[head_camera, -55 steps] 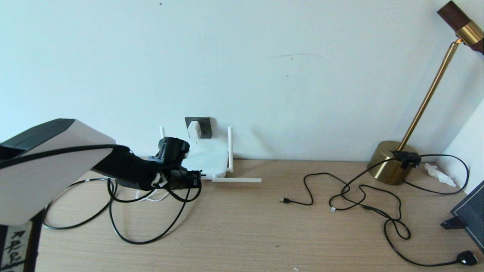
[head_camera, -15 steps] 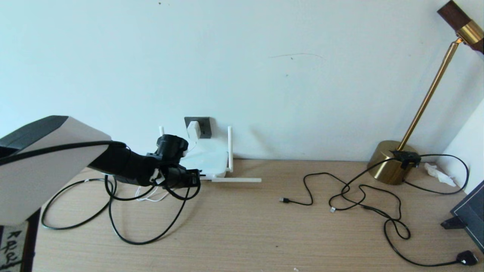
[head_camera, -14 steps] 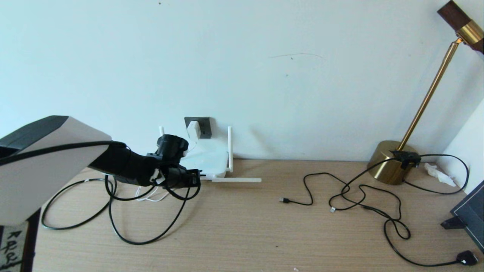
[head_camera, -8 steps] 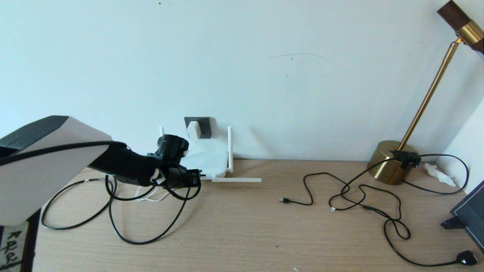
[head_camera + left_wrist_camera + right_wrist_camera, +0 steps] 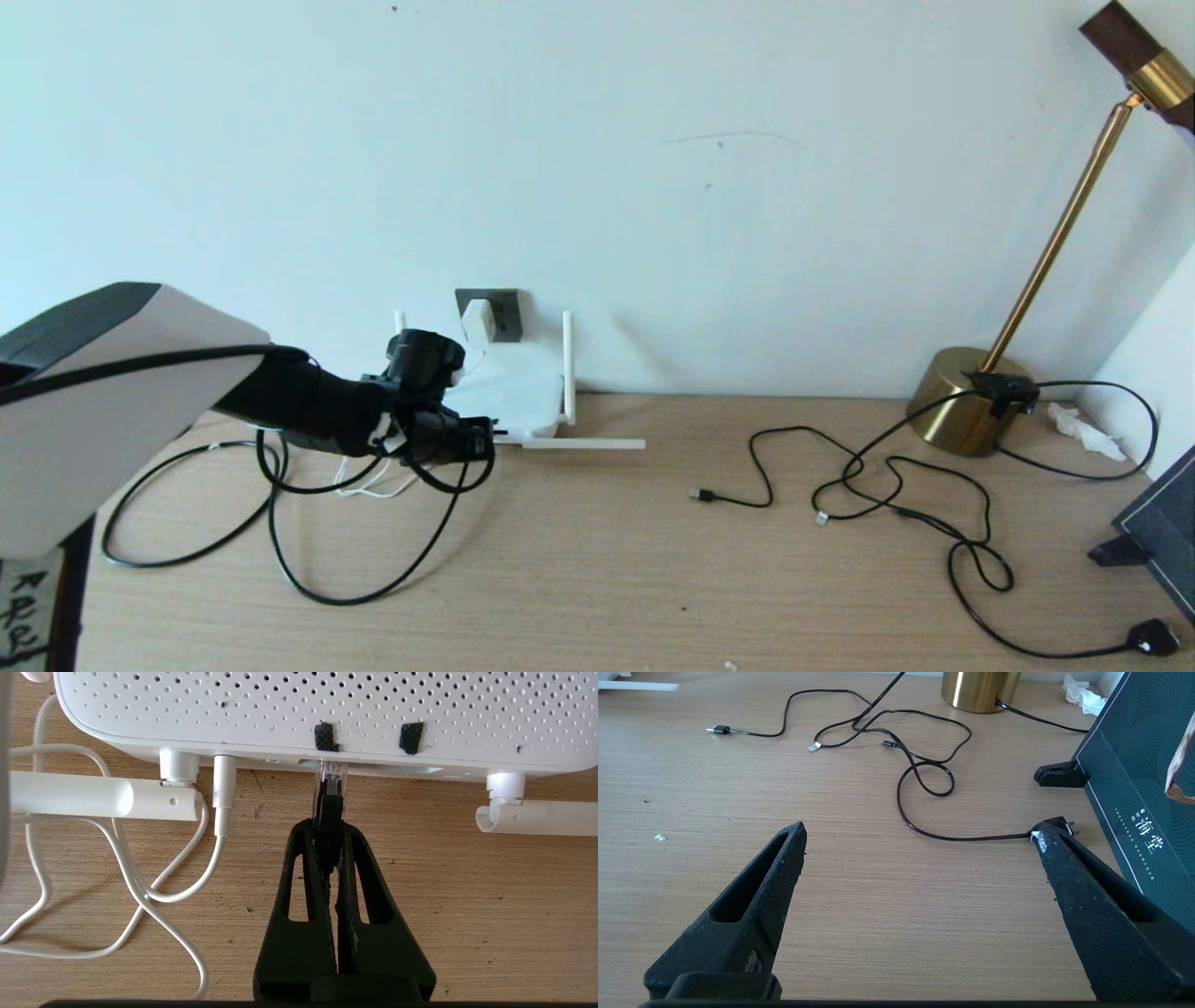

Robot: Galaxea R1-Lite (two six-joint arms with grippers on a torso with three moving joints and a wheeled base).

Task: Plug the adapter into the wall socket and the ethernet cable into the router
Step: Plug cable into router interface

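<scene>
My left gripper [image 5: 329, 830] pinching the ethernet cable [image 5: 329, 807], its clear tip at the router [image 5: 299, 714] port, adapter [image 5: 478, 319] in wall socket [image 5: 505, 313], my right gripper [image 5: 920, 835] spread wide above the table [image 5: 878, 896].

the left gripper [image 5: 476, 442] is low at the front edge of the router [image 5: 509, 387]. behind it the adapter [image 5: 478, 321] sits in the wall socket [image 5: 505, 313]. the ethernet cable [image 5: 308, 569] loops over the surface [image 5: 607, 569].

The left arm [image 5: 112, 392] has a broad pale grey shell with a black upper edge, narrowing to a black forearm and wrist with thin black cables looped beside it; both grippers have black, tapering, wedge-shaped fingers [image 5: 752, 914] with long slots and rough textured faces.
</scene>
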